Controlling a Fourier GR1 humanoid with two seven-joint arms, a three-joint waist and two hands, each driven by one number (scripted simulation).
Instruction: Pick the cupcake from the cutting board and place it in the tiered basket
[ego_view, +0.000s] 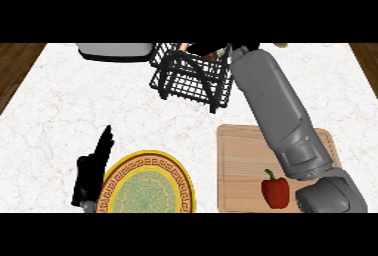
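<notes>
My right forearm (277, 115) stretches from the lower right across the wooden cutting board (240, 150) to the black wire tiered basket (188, 80) at the back. My right hand (242, 48) is over the basket's top right corner, mostly hidden against the wire. It is open above a small brown cupcake (214, 53), of which only a part shows above the top tier. My left hand (92, 170) rests open at the lower left, fingers up, beside the plate.
A red bell pepper (275, 191) lies on the cutting board's near part, next to my right elbow. A yellow-rimmed green patterned plate (118, 175) sits at the front centre. A grey appliance (114, 50) stands at the back, left of the basket.
</notes>
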